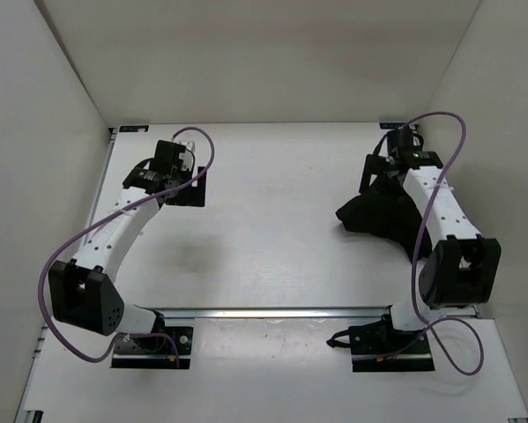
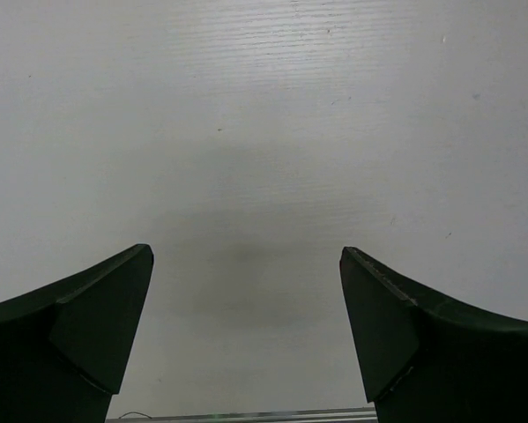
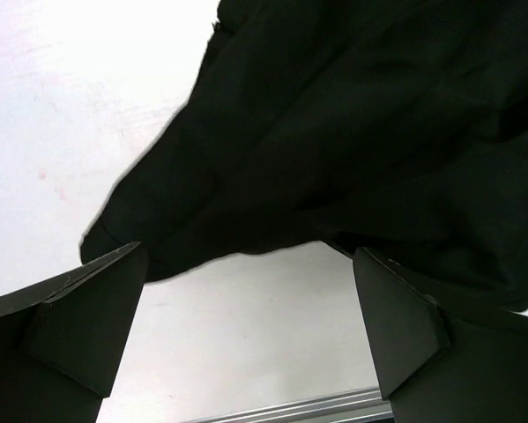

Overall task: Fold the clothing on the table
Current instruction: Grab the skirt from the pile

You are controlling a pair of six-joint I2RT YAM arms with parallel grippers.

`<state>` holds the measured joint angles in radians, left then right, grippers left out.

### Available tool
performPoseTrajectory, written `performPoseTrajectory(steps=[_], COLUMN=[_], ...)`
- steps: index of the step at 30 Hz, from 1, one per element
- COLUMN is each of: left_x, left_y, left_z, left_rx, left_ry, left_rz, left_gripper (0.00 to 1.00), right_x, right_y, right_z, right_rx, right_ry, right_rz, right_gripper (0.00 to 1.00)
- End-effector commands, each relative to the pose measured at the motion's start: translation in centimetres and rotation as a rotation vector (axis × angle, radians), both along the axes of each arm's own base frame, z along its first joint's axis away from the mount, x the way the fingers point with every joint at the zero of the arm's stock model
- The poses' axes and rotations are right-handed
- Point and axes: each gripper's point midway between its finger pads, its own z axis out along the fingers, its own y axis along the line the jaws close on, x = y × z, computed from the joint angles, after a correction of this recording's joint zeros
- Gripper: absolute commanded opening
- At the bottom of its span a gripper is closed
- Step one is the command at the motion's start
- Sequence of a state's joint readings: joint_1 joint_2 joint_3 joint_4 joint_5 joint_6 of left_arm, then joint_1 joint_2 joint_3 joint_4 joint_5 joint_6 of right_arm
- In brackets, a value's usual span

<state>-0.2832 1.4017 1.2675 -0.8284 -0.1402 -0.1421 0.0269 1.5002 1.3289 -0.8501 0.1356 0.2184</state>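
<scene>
While left gripper [image 2: 246,254] and right gripper [image 3: 250,254] gaped wide, empty, clothing [image 1: 369,218] lay bunched at three o'clock on table [image 1: 272,229]; probably best pinched by one edge.

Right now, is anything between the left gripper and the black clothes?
No, only bare table between the left gripper and the clothing, in the top view.

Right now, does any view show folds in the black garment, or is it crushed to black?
Top external: garment is a flat black blob, no folds readable. Right wrist: faint creases only, low contrast. Left wrist: bare table, soft shadow between the fingers.
</scene>
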Motion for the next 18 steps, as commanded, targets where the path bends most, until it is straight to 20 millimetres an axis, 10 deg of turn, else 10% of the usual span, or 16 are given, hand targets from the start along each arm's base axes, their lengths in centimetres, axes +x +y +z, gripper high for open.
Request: performPoseTrajectory(steps=[1, 12, 18], left_x=[-0.1, -0.9, -0.4], left_y=[0.3, -1.0, -0.2], left_z=[1.5, -1.2, -1.9], left_rx=[-0.009, -0.076, -0.11], left_ry=[-0.077, -0.043, -0.04], left_rz=[-0.028, -0.081, -0.054], left_gripper=[0.99, 0.99, 0.99], right_x=[0.7, 4.1, 4.1], right_y=[0.2, 5.8, 8.3], right_z=[0.9, -1.0, -5.3], right_rx=[-0.028, 0.04, -0.016], right_ry=[0.033, 0.073, 0.219], right_rz=[-0.085, -0.078, -0.053], right_gripper=[0.99, 0.98, 0.99])
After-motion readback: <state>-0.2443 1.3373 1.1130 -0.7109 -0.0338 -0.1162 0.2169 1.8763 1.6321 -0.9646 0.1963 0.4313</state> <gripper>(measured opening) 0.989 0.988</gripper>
